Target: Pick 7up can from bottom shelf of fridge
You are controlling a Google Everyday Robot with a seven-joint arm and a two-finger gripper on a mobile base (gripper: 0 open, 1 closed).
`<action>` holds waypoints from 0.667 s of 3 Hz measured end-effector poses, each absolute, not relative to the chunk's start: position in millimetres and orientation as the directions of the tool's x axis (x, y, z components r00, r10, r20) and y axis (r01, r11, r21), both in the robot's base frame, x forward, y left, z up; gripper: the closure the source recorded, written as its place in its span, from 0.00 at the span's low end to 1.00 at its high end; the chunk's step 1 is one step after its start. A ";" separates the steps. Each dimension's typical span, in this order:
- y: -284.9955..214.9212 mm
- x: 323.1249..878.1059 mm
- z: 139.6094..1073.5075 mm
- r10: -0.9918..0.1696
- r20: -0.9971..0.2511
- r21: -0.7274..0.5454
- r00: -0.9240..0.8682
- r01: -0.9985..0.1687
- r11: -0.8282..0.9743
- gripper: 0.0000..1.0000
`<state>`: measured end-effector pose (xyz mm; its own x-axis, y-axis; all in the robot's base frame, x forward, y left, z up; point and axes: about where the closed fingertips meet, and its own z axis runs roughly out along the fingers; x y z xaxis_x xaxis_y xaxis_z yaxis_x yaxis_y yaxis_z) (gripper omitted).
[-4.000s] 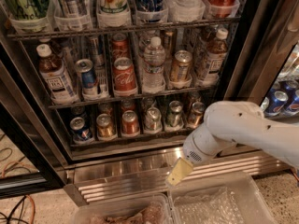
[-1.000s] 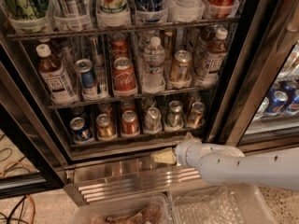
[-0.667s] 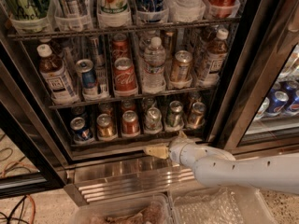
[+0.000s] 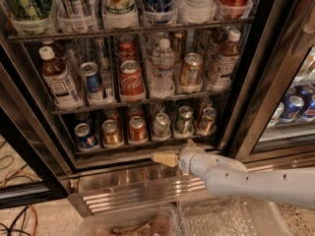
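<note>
The fridge (image 4: 246, 77) stands open in front of me. Its bottom shelf (image 4: 142, 144) holds a row of short cans. The 7up can (image 4: 161, 125), pale and silvery, stands fourth from the left, between a red can (image 4: 137, 128) and a darker green can (image 4: 184, 120). My gripper (image 4: 165, 158), tan at the tip of a white arm (image 4: 246, 178) that comes in from the right, hovers just below the shelf's front edge. It is a little under the 7up can and holds nothing.
The rack above (image 4: 142, 101) carries bottles and cans. The ribbed steel base (image 4: 133, 188) is right under the gripper. Two clear plastic bins (image 4: 231, 220) sit at the bottom. A second cooler with blue cans (image 4: 295, 107) stands to the right. Cables (image 4: 15, 215) lie on the floor at left.
The arm has swung down from higher up at the right. The gripper has moved left and down along the sill, from below the right-hand cans to below the 7up can.
</note>
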<state>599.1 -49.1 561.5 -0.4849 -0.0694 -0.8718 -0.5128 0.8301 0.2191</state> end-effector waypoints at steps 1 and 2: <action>-33.2 600.3 563.2 -0.102 -0.888 0.180 -0.449 -0.542 0.821 0.00; -12.4 596.4 570.0 -0.142 -0.917 0.107 -0.372 -0.575 0.811 0.00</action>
<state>596.4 -12.4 570.0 -0.3716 -0.1421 -0.9174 -0.5750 0.8111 0.1073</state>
